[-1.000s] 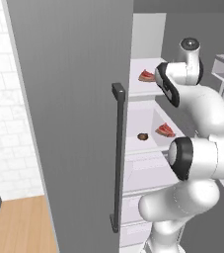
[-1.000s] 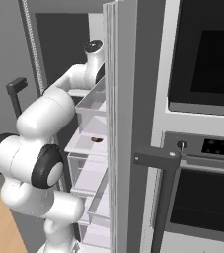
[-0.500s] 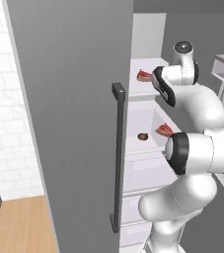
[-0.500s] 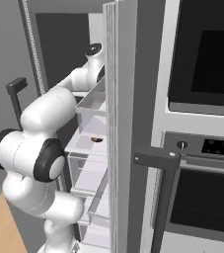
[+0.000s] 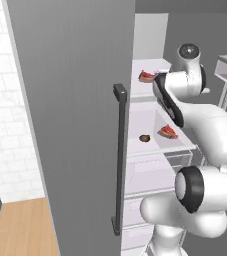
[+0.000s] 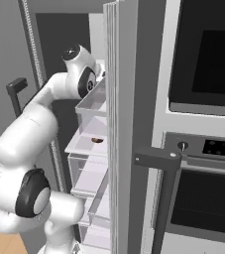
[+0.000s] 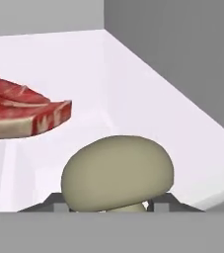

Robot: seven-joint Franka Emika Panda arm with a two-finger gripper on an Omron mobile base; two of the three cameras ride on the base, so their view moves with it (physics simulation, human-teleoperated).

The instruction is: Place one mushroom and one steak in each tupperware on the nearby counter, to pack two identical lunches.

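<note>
The arm [image 5: 205, 125] is reaching past the open fridge door [image 5: 75, 100] into the fridge, over the upper shelf [image 7: 148, 108]. The hand [image 7: 108, 205] is drawing back above that shelf with a pale tan mushroom [image 7: 117, 173] right between its tips. The fingertips [image 7: 59, 201] are standing on either side of the stem, tight under the cap. They are looking to be in contact, but I cannot tell if they are really clamped or just bracketing it. Going in low at the stem is making sense, since the round cap would be slipping out of a higher pinch. A steak [image 7: 22, 111] is lying flat on the same shelf, near the mushroom but apart from it, so the hand is not fouling it. One shelf down, a second mushroom [image 5: 144, 138] and a lower steak [image 5: 167, 132] are lying close together on the lower shelf [image 5: 150, 145], probably waiting for the other lunch. Judging from this, the task is sitting at its first pick, with nothing packed in a tupperware yet. The risk I am seeing is the mushroom rolling out while it is carried.
</note>
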